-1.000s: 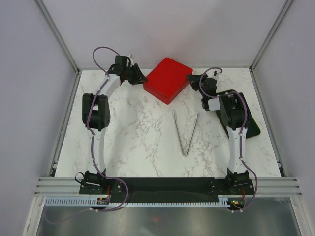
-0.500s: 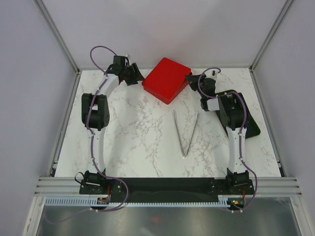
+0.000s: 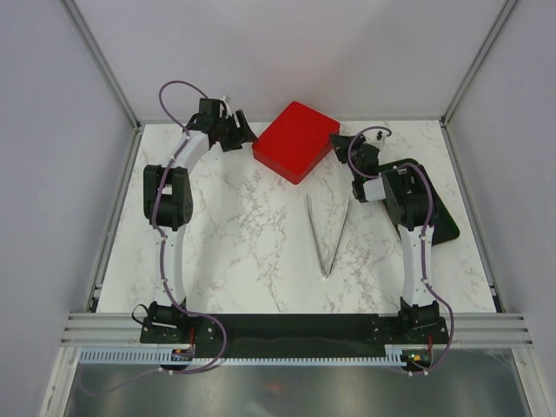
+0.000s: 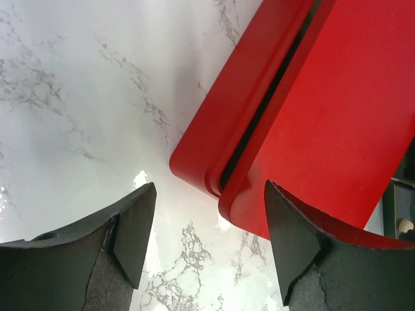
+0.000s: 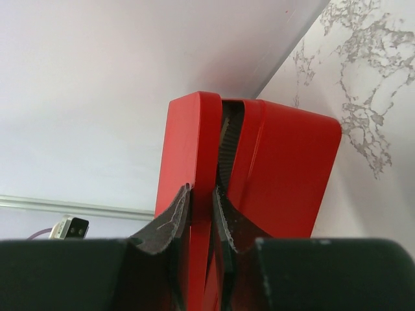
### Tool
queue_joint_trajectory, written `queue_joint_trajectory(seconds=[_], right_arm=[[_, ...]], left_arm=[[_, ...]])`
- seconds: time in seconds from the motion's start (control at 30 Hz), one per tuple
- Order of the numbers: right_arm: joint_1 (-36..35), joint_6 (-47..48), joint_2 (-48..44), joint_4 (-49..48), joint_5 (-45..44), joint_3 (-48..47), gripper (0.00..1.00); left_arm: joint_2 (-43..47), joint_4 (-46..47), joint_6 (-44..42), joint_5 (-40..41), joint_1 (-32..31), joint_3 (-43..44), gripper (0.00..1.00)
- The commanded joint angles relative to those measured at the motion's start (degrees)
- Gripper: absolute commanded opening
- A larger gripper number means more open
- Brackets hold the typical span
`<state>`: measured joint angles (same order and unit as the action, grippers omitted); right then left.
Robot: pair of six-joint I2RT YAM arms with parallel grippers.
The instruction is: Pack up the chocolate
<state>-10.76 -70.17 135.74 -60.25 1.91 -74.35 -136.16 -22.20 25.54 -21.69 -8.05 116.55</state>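
Note:
A red box [image 3: 297, 142] lies at the back middle of the table, its lid raised a crack, with a dark gap along the seam in the left wrist view [image 4: 266, 110]. My right gripper [image 3: 340, 142] is shut on the rim of the lid [image 5: 191, 129] at the box's right corner; in the right wrist view [image 5: 202, 189] one finger is outside the rim and the other is in the gap. My left gripper [image 3: 246, 135] is open and empty by the box's left corner [image 4: 209, 184]. No chocolate shows in any view.
Long metal tweezers [image 3: 327, 230] lie in a V in the middle of the table. A black tray [image 3: 439, 217] lies at the right, partly under the right arm. The back wall stands just behind the box.
The right gripper and the box's right corner have shifted slightly, left and then back. The left gripper has barely moved.

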Motion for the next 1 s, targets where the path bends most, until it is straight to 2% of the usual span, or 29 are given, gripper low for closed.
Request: queue_joint_trajectory(seconds=[0.0, 0.4, 0.53, 0.8, 0.9, 0.97], right_arm=[[0.13, 0.65, 0.13, -0.75, -3.23, 1.31, 0.0], [-0.31, -0.93, 0.49, -1.98, -4.02, 1.92, 0.0], [-0.66, -1.46, 0.31, -2.42, -4.46, 1.66, 0.0], [-1.71, -1.55, -0.65, -1.63, -5.95, 1.75, 0.0], [-1.89, -1.63, -0.65, -1.63, -6.48, 1.75, 0.0], [-2.07, -1.72, -0.83, -1.63, -7.18, 2.19, 0.0]], left_arm=[[3.44, 3.03, -2.6, -4.06, 0.23, -0.36, 0.75], [5.9, 4.27, -1.37, -5.55, 0.23, -4.31, 0.72], [7.22, 6.37, -1.02, -5.47, 0.23, -7.21, 0.72], [7.22, 7.96, -2.07, -5.99, 0.32, -7.57, 0.76], [6.35, 8.13, -2.16, -5.82, 0.23, -7.13, 0.74], [5.73, 8.13, -2.25, -5.55, 0.23, -6.87, 0.68]])
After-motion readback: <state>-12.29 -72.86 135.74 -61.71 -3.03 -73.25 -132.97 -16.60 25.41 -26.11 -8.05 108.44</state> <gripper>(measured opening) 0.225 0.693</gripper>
